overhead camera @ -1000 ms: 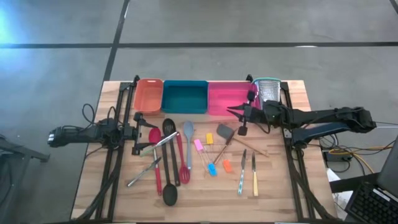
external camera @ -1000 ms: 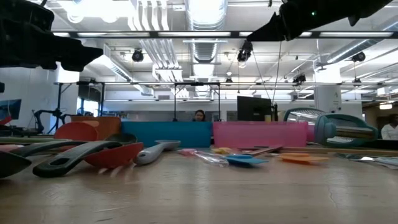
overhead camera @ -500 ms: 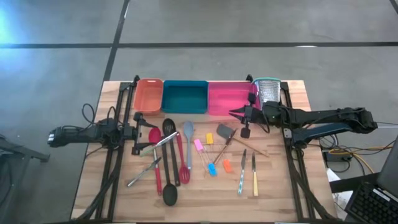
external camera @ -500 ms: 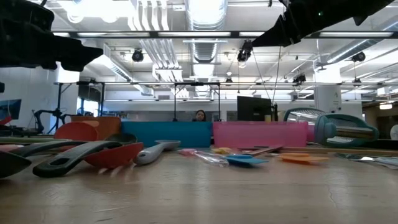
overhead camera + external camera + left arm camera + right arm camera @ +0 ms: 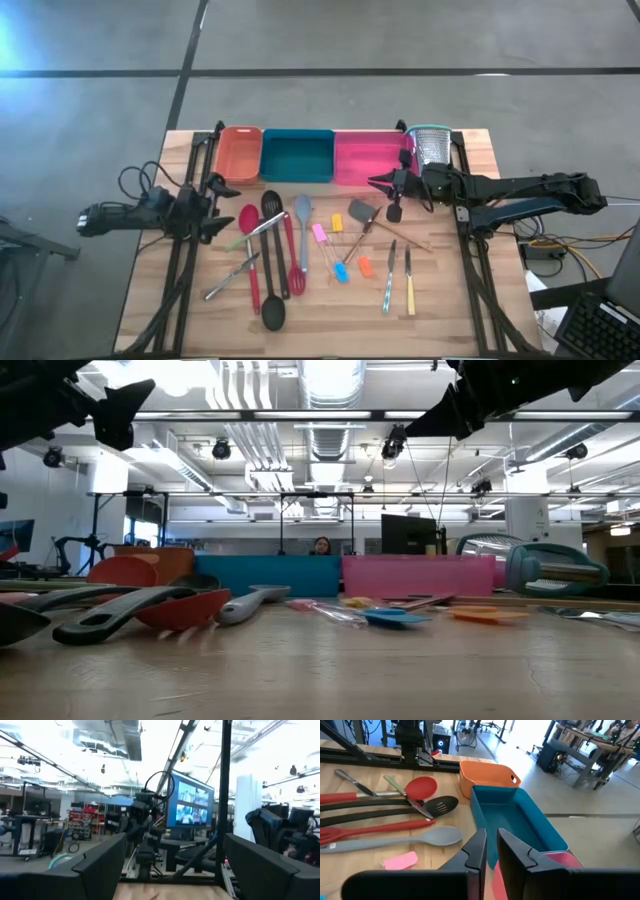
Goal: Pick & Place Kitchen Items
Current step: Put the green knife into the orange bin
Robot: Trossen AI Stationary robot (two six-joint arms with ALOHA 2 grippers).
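On the pale wooden plank worktop, the kitchen items lie loose in the middle: a glossy black ladle, a red spoon, a black slotted spoon, a matte grey spoon and two slim knives. The front strip and right side are bare wood. Farther back, along the far edge, the orange tray, teal tray and pink tray stand touching; the teal one looks empty. The left pincer, spread wide, hovers at the left rail. The right pincer, pressed nearly together, hangs empty just in front of the pink tray.
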